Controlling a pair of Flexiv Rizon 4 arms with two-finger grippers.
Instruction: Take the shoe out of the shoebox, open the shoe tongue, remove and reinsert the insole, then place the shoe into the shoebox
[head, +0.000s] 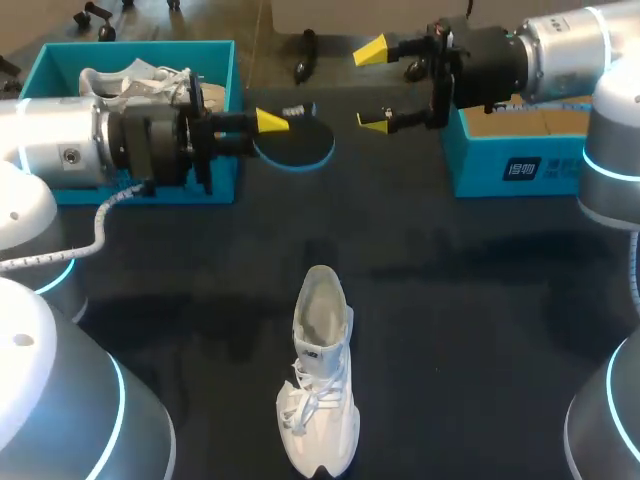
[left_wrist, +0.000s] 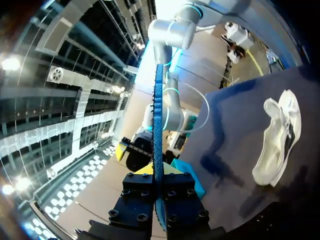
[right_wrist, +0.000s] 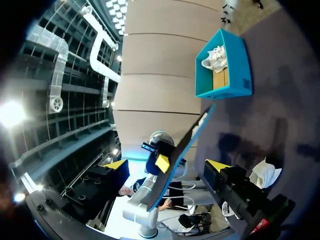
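A white shoe lies on the dark table near the front, heel end away from me; it also shows in the left wrist view. My left gripper is shut on the black, blue-edged insole, held in the air beside the shoebox. From the left wrist the insole is seen edge-on, standing up from the gripper. My right gripper is open, its yellow tips to the right of the insole without touching it. In the right wrist view the insole shows beyond the open fingers of the gripper.
The teal shoebox at the back left holds a second white shoe. A teal lid with cardboard in it sits at the back right, under my right arm. Small dark items lie at the far edge.
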